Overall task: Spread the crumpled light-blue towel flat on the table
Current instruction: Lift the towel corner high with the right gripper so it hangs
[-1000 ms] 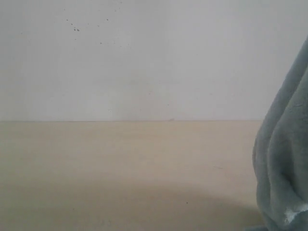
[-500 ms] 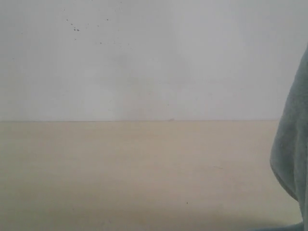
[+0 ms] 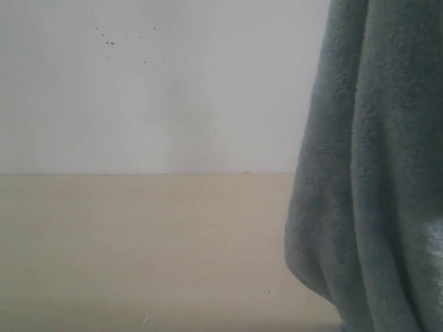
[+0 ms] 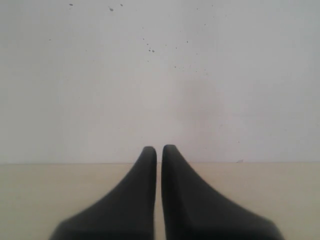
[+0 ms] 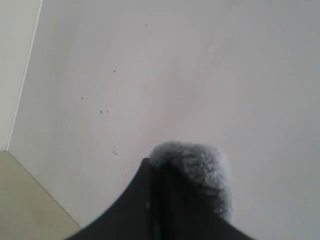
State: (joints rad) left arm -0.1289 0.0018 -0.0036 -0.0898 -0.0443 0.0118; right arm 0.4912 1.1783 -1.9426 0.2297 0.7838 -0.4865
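The pale grey-blue fluffy towel hangs in long folds down the right side of the exterior view, above the beige table. My right gripper is shut on the towel, and a fluffy tuft of the towel bulges over its tips against the wall. My left gripper is shut with nothing between its dark fingers, well above the table. Neither gripper shows in the exterior view.
A white wall with small dark specks stands behind the table's far edge. In the right wrist view a corner of the table shows at one side.
The towel first slid almost out of the exterior view to the right, then swung back in, now hanging from the top of the frame and covering far more of the right side.
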